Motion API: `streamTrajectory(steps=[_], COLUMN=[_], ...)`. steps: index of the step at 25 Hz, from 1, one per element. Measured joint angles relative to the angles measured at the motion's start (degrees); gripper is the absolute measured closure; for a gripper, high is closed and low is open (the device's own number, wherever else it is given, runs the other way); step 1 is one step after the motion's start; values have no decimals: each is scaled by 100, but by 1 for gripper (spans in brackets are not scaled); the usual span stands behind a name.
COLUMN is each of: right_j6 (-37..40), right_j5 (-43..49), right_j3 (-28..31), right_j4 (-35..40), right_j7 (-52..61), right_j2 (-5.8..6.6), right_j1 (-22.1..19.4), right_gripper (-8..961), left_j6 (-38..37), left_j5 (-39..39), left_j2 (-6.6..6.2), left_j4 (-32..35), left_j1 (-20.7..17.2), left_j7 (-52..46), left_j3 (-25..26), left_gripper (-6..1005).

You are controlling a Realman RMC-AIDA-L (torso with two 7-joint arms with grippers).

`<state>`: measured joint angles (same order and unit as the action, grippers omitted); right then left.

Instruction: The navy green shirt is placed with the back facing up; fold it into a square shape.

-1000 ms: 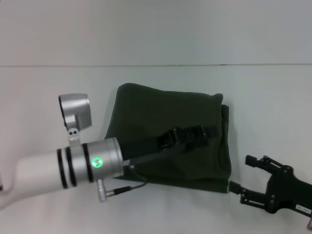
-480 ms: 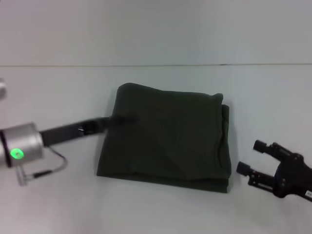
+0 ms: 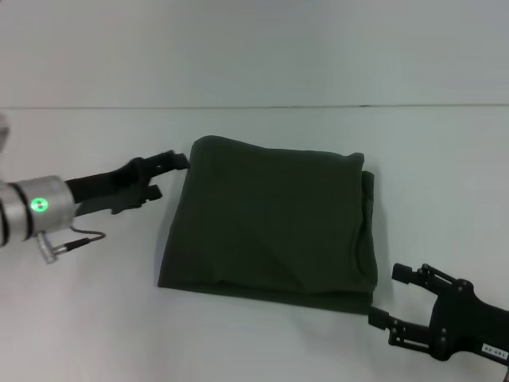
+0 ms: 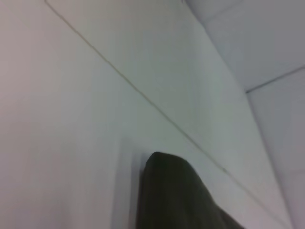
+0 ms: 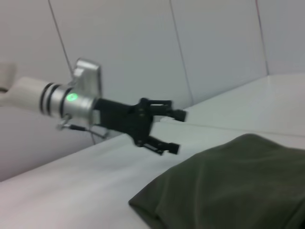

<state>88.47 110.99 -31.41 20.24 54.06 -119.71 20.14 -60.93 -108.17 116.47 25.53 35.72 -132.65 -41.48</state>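
The navy green shirt (image 3: 270, 227) lies folded into a rough square in the middle of the white table. My left gripper (image 3: 167, 175) is open and empty, just off the shirt's far-left corner and not touching it. My right gripper (image 3: 388, 296) is open and empty, just off the shirt's near-right corner. The left wrist view shows only one corner of the shirt (image 4: 176, 195). The right wrist view shows the shirt (image 5: 228, 186) with the left gripper (image 5: 177, 131) open beyond it.
The white table (image 3: 254, 342) runs to a back edge seam (image 3: 254, 106), with a white panelled wall (image 5: 143, 47) behind it. The left arm's silver wrist with a green light (image 3: 36, 207) hangs over the table's left side.
My left arm has drawn back leftward off the top of the shirt and now sits beside its far-left corner. My right gripper has shifted slightly near the shirt's right side.
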Motion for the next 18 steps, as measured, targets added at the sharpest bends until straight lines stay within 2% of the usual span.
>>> streamTrajectory(steps=[4,18], right_j6=[1,61], right_j5=[2,62], right_j3=[-159,-209], right_j4=[22,-7], right_j7=[-1,-1], right_j2=[5,9], right_j1=[-38,-39], right_gripper=[25,25], left_j6=[341,968], left_j5=[-3,-3], left_j2=[117,358], left_j4=[-25,-49], left_j1=[216,428], left_j7=[74,183], left_j3=[-324,-566], left_gripper=[34,35])
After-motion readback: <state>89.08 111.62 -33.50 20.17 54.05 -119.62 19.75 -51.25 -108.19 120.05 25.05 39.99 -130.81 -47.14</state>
